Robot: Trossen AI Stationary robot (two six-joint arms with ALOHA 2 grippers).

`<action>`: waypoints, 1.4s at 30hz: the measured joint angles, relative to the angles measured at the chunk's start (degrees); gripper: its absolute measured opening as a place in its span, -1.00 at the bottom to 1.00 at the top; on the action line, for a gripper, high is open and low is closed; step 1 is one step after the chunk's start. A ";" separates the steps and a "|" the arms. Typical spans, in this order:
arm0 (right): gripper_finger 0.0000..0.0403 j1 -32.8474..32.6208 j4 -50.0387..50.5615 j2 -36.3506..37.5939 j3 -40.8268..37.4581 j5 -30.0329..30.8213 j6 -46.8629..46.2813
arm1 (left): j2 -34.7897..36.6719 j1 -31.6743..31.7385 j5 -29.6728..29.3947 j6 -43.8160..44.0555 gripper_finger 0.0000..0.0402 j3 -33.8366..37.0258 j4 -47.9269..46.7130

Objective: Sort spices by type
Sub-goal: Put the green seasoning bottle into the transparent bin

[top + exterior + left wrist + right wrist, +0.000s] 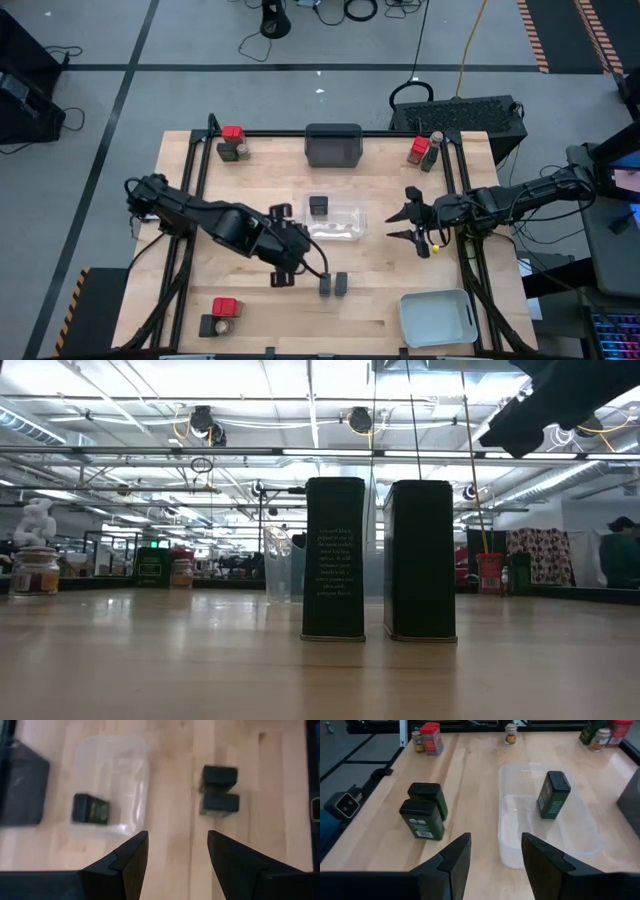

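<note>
Two black boxes [333, 284] are seen side by side at six o'clock on the table [380, 190], a third [319, 207] inside the clear tray [350, 228] at the centre. The left gripper [287, 272], released and empty, is held at nine o'clock of the pair; the right gripper [408, 226], likewise released, waits at three o'clock of the tray. If one box is pinched, its neighbour could be knocked over, since only a narrow gap is left for a finger.
</note>
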State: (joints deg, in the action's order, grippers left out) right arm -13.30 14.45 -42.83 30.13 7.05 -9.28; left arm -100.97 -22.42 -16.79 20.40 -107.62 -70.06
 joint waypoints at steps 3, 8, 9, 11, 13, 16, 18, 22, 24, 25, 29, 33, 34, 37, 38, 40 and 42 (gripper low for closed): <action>-0.22 0.02 0.44 0.00 0.00 0.00 -0.81 | 0.00 0.83 0.19 0.32 0.05 2.93 5.32; -0.22 0.02 0.66 0.00 0.00 0.03 -0.77 | -0.15 1.68 0.45 -0.20 0.05 6.03 11.84; -0.22 0.02 0.64 0.00 0.00 0.04 -0.73 | -0.15 1.82 0.51 -0.22 0.05 6.48 12.59; -0.22 0.02 0.62 0.00 0.00 0.04 -0.67 | -0.15 1.88 0.47 -0.19 0.05 7.04 13.23; -0.22 0.02 0.64 0.00 0.00 0.06 -0.62 | -0.15 1.95 -0.12 -0.11 0.05 7.36 14.18; -0.22 0.02 0.64 0.00 0.00 0.06 -0.59 | -0.15 1.99 -0.38 0.09 0.05 7.90 16.58; -0.22 0.02 0.64 0.00 0.00 0.07 -0.56 | -0.15 1.95 -0.27 -0.02 0.05 8.71 18.26; -0.22 0.02 0.64 0.00 0.00 0.08 -0.32 | -0.15 1.92 0.07 -1.93 0.05 10.84 22.07; -0.22 0.02 0.66 0.00 0.00 0.08 -0.32 | -0.15 1.95 -0.01 -5.85 0.05 11.95 24.19; -0.22 0.02 0.66 0.00 0.00 0.08 -0.32 | -0.15 1.95 -0.01 -7.19 0.05 12.60 25.28; -0.22 0.02 0.66 0.00 0.00 0.13 0.42 | -0.20 1.95 -0.03 -5.42 0.05 14.52 29.62; -0.22 0.02 0.66 0.00 0.00 0.13 0.82 | -0.20 2.03 -0.05 -4.57 0.05 14.52 29.70; -0.22 0.02 0.66 0.00 0.00 0.13 0.97 | -0.20 2.09 -0.05 -4.26 0.05 14.52 29.70; -0.22 0.02 0.66 0.00 0.00 0.13 0.99 | -0.20 2.16 -0.05 -4.20 0.10 14.52 29.72; -0.22 0.02 0.66 0.00 0.00 0.13 1.00 | -0.20 2.16 -0.06 -4.20 0.13 14.52 29.72; -0.22 0.02 0.66 0.00 0.00 0.13 1.22 | -0.22 2.16 -0.07 -4.22 0.20 14.52 29.70; -0.22 0.02 0.68 0.00 0.00 0.13 1.42 | -0.89 2.43 -0.56 -4.22 0.29 14.52 30.13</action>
State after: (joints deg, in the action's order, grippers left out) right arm -13.28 15.13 -42.83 30.13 7.18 -7.86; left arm -101.85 -19.99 -17.35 16.19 -93.10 -39.93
